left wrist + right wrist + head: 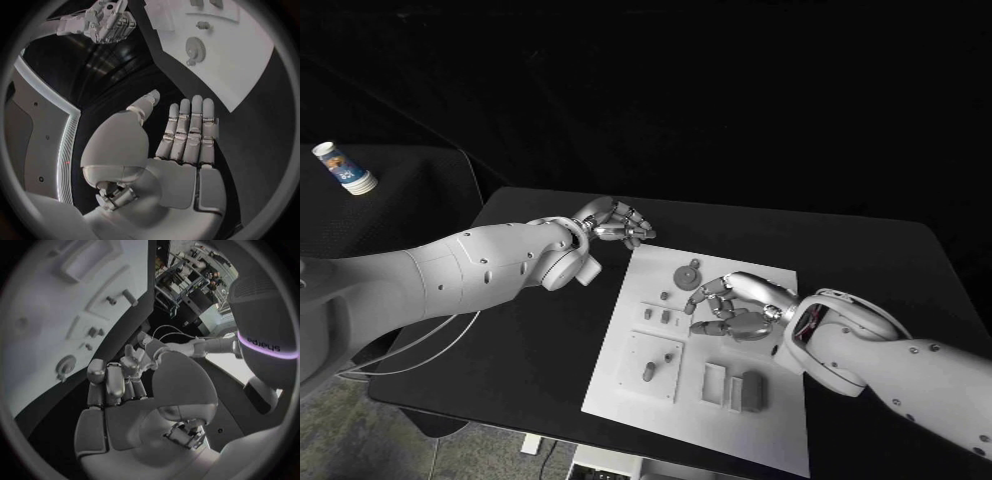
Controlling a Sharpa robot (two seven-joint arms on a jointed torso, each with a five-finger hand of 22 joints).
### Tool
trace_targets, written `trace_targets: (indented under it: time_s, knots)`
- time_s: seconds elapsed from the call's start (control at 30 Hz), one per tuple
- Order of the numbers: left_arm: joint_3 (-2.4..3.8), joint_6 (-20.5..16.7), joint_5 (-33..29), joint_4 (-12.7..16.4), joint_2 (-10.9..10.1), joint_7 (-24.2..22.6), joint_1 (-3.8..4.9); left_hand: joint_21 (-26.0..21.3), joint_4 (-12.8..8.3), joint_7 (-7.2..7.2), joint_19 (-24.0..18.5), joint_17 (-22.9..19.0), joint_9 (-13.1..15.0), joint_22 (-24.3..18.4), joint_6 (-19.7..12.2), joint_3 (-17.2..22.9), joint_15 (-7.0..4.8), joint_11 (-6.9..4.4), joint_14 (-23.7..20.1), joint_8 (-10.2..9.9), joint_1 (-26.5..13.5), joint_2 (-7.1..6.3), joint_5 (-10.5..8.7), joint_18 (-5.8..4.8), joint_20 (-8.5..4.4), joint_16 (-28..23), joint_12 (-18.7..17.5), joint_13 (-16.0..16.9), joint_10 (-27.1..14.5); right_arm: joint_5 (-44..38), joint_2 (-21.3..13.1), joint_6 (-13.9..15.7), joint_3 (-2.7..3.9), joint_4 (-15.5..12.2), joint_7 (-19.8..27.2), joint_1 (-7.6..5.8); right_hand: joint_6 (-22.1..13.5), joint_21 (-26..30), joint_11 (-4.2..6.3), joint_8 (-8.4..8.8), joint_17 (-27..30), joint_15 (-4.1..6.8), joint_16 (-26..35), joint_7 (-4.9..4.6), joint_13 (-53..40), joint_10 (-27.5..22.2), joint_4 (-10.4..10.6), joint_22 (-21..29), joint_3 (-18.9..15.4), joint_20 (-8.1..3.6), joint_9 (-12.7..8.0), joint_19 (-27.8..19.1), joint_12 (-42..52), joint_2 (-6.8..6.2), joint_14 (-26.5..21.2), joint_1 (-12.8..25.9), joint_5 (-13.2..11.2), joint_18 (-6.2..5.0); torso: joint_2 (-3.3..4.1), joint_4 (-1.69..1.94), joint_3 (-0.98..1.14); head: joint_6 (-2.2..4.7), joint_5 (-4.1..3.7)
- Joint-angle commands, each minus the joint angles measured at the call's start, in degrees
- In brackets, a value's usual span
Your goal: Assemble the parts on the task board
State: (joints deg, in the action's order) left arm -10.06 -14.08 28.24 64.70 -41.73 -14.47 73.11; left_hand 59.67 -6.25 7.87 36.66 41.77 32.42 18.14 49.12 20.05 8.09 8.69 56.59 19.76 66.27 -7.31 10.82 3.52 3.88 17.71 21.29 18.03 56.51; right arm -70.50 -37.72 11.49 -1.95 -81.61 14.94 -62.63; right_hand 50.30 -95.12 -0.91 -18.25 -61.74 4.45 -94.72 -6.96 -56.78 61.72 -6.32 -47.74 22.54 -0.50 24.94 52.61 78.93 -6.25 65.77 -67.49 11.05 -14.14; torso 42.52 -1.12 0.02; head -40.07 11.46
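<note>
The task board [776,420] lay on the black table [877,250], a white plate running from the table's middle toward six o'clock in the head view. On it sat grey parts: a toothed gear [689,273] near the board's twelve o'clock end, a few small pegs [666,316] just below it, a square plate with a short pin [649,372] at about eight o'clock on the board, and two open trays and a dark rounded block beside that plate, toward six o'clock.

The left hand [609,222] hovered just off the board's far corner, at roughly eleven o'clock from the gear. In the left wrist view its fingers [187,131] lay straight and close together with the thumb standing apart, and nothing was held in them; the gear [195,48] showed beyond the fingertips on the board [250,75].

The right hand [733,305] was over the board's three o'clock edge, just beside the gear and the pegs. Its fingers [106,382] were curled inward toward the palm in the right wrist view, and no part could be seen between them. They did not touch the board [37,330].

A small printed cup [342,166] lay well apart at ten o'clock, off the table.
</note>
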Motion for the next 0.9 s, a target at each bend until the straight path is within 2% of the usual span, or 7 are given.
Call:
trace_targets:
  time_s: [0.03,0.23,0.37,0.5,0.67,0.73,0.9]
  knots:
    - [0.05,0.01,-0.29,0.37,-0.17,-0.52,0.04,-0.28,0.19,0.27,-0.54,-0.05,-0.06,0.07,-0.13,-0.07,0.07,0.20,-0.27,-0.30,0.28,0.19,-0.16,0.97,-0.04,-0.27,-0.39,-0.05,-0.30,5.18,-2.38,0.07,0.10,-0.03,0.17,-0.87,-1.14,-5.34,-0.01,-0.69,0.07,0.02,-0.35,-2.29,-0.08,-0.56,0.08,-0.06,-0.40,-0.06,0.24,0.21,0.32,0.15,-0.46,0.77,-0.05,-0.75,0.01,-0.04,0.06,0.43,-0.83]
    - [0.04,-0.16,-0.41,0.55,-0.43,-0.62,0.04,-0.28,0.20,0.28,-0.55,-0.06,-0.06,0.08,-0.16,-0.08,0.07,0.20,-0.27,-0.32,0.27,0.19,-0.16,0.96,-0.04,-0.28,-0.40,-0.05,-0.29,5.18,-4.69,-0.71,0.09,-0.44,-0.25,-1.04,0.31,-5.39,0.09,-1.48,0.10,0.05,-0.45,-2.29,-0.10,-0.49,-0.01,-0.09,-0.45,-0.11,0.60,0.30,0.48,0.50,-0.42,0.75,0.01,-0.84,0.09,-0.09,0.18,0.67,-1.42]
    - [0.03,-0.24,-0.42,0.72,-0.58,-0.72,0.03,-0.29,0.21,0.28,-0.55,-0.06,-0.06,0.08,-0.17,-0.08,0.06,0.20,-0.27,-0.32,0.26,0.20,-0.16,0.96,-0.04,-0.28,-0.40,-0.05,-0.29,4.62,-5.84,-0.39,0.09,-0.78,-1.04,-1.03,1.08,-5.43,0.21,-1.86,0.13,0.11,-0.52,-2.23,-0.09,-0.36,-0.27,-0.11,-0.06,-0.19,0.78,0.39,0.60,1.06,-0.34,0.12,0.08,-0.86,0.14,0.08,0.30,0.80,-2.03]
    - [0.03,-0.39,-0.42,1.16,-0.86,-0.87,0.03,-0.29,0.23,0.28,-0.54,-0.07,-0.06,0.08,-0.17,-0.08,0.06,0.20,-0.26,-0.32,0.25,0.22,-0.15,0.96,-0.04,-0.28,-0.41,-0.05,-0.28,3.86,-7.25,-0.88,0.08,-0.78,-3.19,-1.02,1.23,-5.44,0.24,-1.93,0.14,0.13,-0.55,-2.21,-0.09,-0.31,-0.35,-0.12,0.07,-0.21,0.82,0.41,0.63,1.17,-0.31,-0.09,0.09,-0.86,0.09,0.10,0.14,0.92,-2.80]
    - [0.03,-0.69,-0.47,2.14,-1.22,-1.01,0.01,-0.29,0.25,0.29,-0.54,-0.07,-0.06,0.09,-0.16,-0.07,0.06,0.20,-0.25,-0.31,0.24,0.25,-0.15,0.95,-0.04,-0.28,-0.41,-0.04,-0.25,2.31,-9.37,-3.00,0.04,-0.81,-6.39,-0.79,1.30,-5.38,0.22,-1.84,0.32,0.10,-0.47,-2.28,0.06,-0.36,0.24,-0.13,-1.16,-0.15,0.83,0.38,0.57,-0.35,-0.37,1.72,-0.19,-0.79,0.05,0.10,0.03,0.75,-4.48]
    - [0.02,-0.70,-0.71,2.50,-1.28,-1.04,0.01,-0.29,0.26,0.30,-0.53,-0.07,-0.06,0.09,-0.15,-0.08,0.06,0.20,-0.25,-0.31,0.23,0.26,-0.15,0.95,-0.04,-0.28,-0.41,-0.04,-0.25,0.53,-10.26,-2.81,-0.02,-1.18,-6.67,-0.40,0.64,-5.05,0.11,-1.43,0.53,0.04,-0.09,-2.33,0.28,-0.92,0.27,0.00,-1.70,-0.12,0.66,0.00,0.17,-0.88,-0.81,2.41,-0.20,-0.75,-0.05,0.09,0.03,0.26,-5.64]
    - [0.01,-0.76,-0.89,3.24,-1.56,-1.01,-0.01,-0.29,0.28,0.31,-0.53,-0.08,-0.06,0.10,-0.15,-0.08,0.06,0.20,-0.24,-0.31,0.20,0.27,-0.15,0.95,-0.03,-0.28,-0.41,-0.03,-0.23,-3.16,-12.69,-1.31,-0.43,-3.40,-7.12,0.90,-0.99,-4.04,-0.26,-0.54,1.10,-0.19,1.05,-2.46,0.81,-2.41,-0.05,0.41,-2.61,0.01,0.28,-1.27,-0.86,-1.65,-2.19,3.07,-0.21,-0.55,-0.10,-0.05,-0.02,-0.01,-8.28]
